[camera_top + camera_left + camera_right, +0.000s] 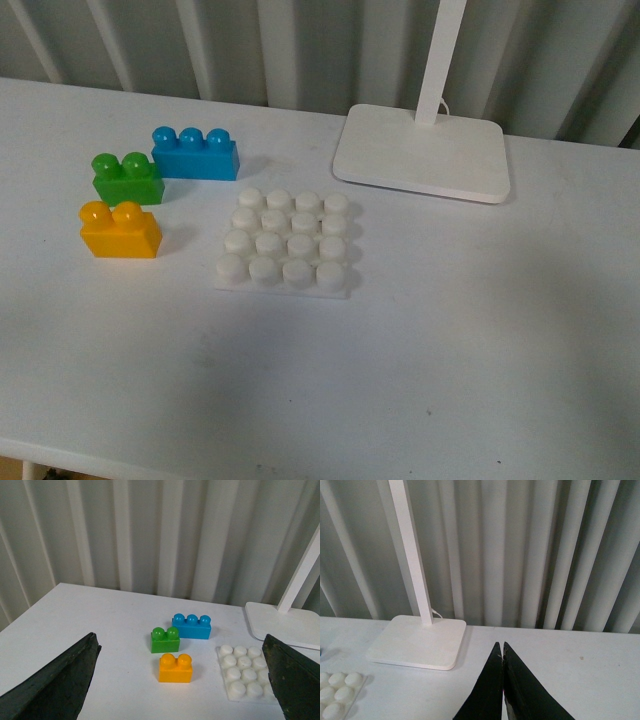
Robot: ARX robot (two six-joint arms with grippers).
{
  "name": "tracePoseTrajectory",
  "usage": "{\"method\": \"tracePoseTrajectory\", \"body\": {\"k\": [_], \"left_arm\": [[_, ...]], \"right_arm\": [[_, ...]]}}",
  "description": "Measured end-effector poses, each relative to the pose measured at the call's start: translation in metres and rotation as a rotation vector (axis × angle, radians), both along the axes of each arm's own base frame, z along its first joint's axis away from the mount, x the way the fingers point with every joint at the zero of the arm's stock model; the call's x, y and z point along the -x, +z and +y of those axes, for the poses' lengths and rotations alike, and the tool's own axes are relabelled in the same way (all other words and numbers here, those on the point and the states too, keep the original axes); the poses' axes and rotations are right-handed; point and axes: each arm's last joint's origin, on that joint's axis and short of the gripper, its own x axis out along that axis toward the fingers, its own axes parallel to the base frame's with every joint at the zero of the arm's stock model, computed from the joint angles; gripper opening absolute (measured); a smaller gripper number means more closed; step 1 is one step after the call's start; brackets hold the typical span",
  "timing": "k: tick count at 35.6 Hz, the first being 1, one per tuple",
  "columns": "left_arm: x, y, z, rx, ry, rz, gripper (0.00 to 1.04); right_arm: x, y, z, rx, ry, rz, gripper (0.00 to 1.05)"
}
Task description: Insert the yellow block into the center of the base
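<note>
One yellow block (175, 668), long axis left-right, lies centred ahead of the wide-apart left jaws; the right jaws are together.

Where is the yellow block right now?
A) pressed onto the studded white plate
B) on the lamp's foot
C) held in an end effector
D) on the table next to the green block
D: the yellow block rests on the table beside the green block, apart from the base, whose studs are all bare.
</note>
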Motion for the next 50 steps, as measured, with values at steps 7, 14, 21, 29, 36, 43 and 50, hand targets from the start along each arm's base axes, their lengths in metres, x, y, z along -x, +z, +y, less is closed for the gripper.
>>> {"method": "tracePoseTrajectory", "body": {"k": [7, 14, 21, 29, 36, 43, 50], "left_arm": [[0.000, 0.000, 0.000, 0.000, 0.000, 0.000, 0.98], [0.000, 0.000, 0.000, 0.000, 0.000, 0.000, 0.98], [0.000, 0.000, 0.000, 0.000, 0.000, 0.000, 0.98], [0.000, 0.000, 0.000, 0.000, 0.000, 0.000, 0.98], [0.000, 0.000, 0.000, 0.000, 0.000, 0.000, 0.98], [0.000, 0.000, 0.000, 0.000, 0.000, 0.000, 0.98], [0.000, 0.000, 0.000, 0.000, 0.001, 0.000, 0.98]], "right_arm": [[0.010, -0.004, 0.000, 0.000, 0.001, -0.003, 0.01], [0.016, -0.013, 0.000, 0.000, 0.001, -0.010, 0.01], [0.024, -0.011, 0.000, 0.000, 0.002, -0.019, 0.01], [0.028, -0.011, 0.000, 0.000, 0.002, -0.019, 0.01], [0.032, -0.011, 0.000, 0.000, 0.002, -0.020, 0.01], [0.035, -0.011, 0.000, 0.000, 0.002, -0.020, 0.01], [0.047, -0.014, 0.000, 0.001, 0.002, -0.011, 0.01]]}}
